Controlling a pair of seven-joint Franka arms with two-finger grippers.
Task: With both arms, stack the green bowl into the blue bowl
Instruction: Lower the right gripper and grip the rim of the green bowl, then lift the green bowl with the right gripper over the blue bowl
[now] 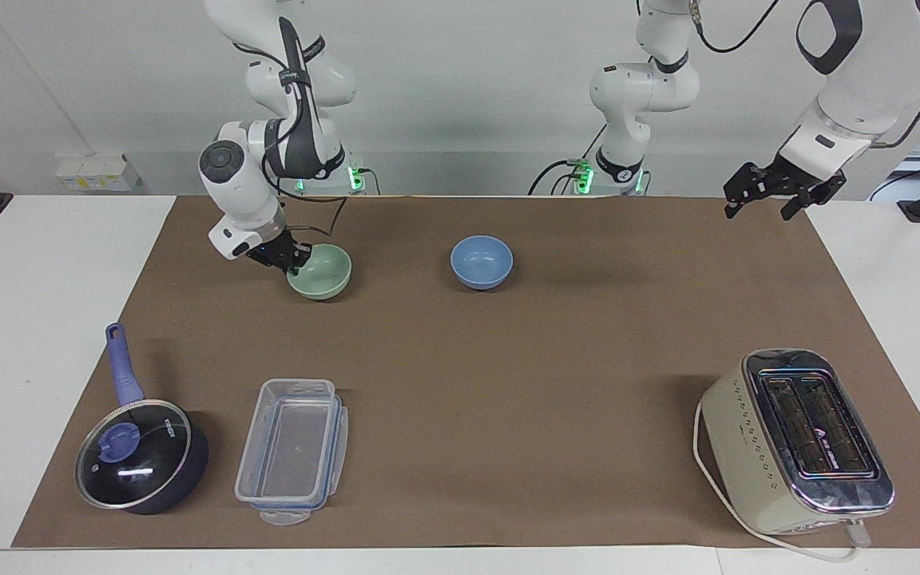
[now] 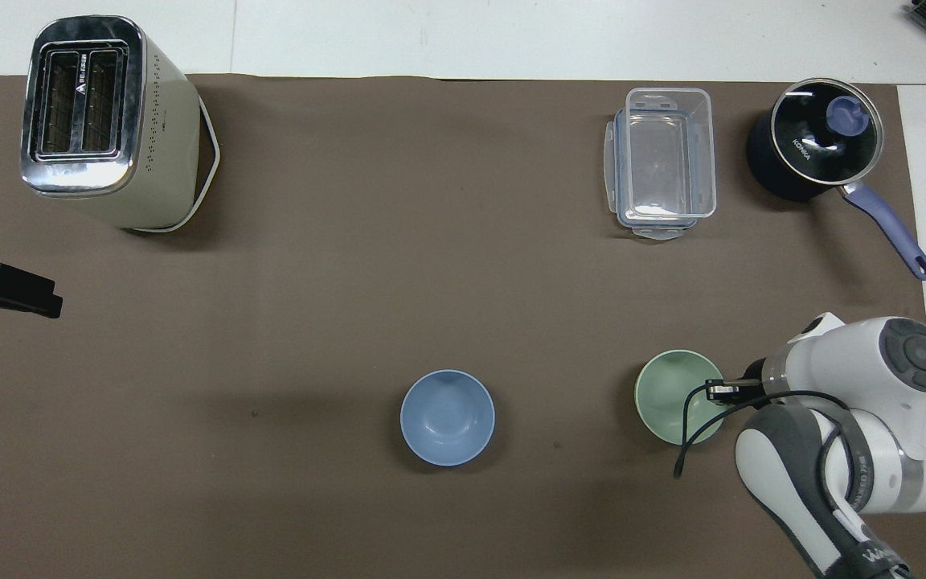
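The pale green bowl (image 1: 322,271) (image 2: 674,395) sits on the brown mat toward the right arm's end of the table. My right gripper (image 1: 297,257) (image 2: 719,391) is shut on the bowl's rim, on the side facing that arm's end. The periwinkle blue bowl (image 1: 481,261) (image 2: 447,416) stands alone near the middle of the mat, beside the green bowl. My left gripper (image 1: 765,196) (image 2: 49,299) hangs open in the air over the mat's edge at the left arm's end, where that arm waits.
A cream toaster (image 1: 797,441) (image 2: 105,121) stands far from the robots at the left arm's end. A clear plastic container (image 1: 292,450) (image 2: 661,162) and a dark blue lidded saucepan (image 1: 140,457) (image 2: 817,149) lie far from the robots at the right arm's end.
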